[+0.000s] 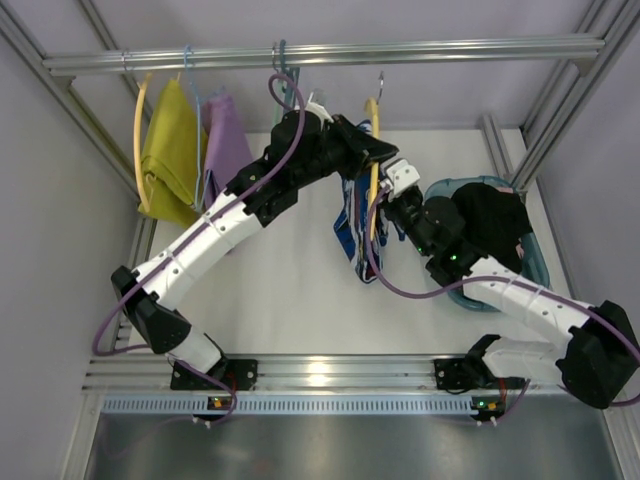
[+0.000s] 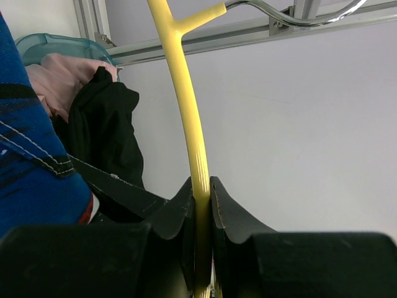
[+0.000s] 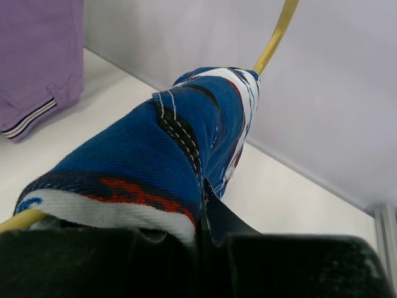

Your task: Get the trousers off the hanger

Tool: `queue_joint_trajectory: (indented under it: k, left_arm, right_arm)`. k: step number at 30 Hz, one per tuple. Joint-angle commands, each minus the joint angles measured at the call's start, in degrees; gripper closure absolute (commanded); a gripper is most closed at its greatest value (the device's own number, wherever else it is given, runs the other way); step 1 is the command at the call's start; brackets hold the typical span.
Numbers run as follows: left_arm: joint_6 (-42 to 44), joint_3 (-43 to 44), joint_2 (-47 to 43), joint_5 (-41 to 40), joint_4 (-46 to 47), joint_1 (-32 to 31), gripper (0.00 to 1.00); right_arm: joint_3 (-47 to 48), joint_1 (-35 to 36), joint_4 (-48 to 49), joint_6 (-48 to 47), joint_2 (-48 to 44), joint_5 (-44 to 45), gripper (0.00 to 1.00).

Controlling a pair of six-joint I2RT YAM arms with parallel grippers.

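The trousers, blue with white, red and black print, hang over the thin yellow hanger, whose silver hook is off the top rail. My left gripper is shut on the hanger's yellow arm; its fingers pinch the plastic. My right gripper is shut on the trousers, which drape over the hanger's bar in the right wrist view. The trousers also show at the left edge of the left wrist view.
A mustard-yellow garment and a purple garment hang on the rail at the left. A teal basket with black and pink clothes stands at the right. The purple cloth shows in the right wrist view.
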Motion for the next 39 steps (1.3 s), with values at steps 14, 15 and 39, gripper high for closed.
queue_joint_trajectory:
  k: [14, 15, 39]
  left_arm:
    - [3.44, -6.32, -9.91, 0.62, 9.26, 0.52, 1.0]
    - [3.7, -7.89, -10.08, 0.53, 9.26, 0.52, 1.0]
    - [4.76, -16.97, -10.52, 1.75, 11.37, 1.31, 1.0]
  right_arm:
    - [13.6, -4.36, -14.6, 7.17, -12.74, -2.64, 1.0]
    - [14.29, -4.28, -14.96, 7.08, -13.28, -2.56, 1.0]
    - [23.71, -4.98, -23.75, 7.0, -18.82, -0.46, 1.0]
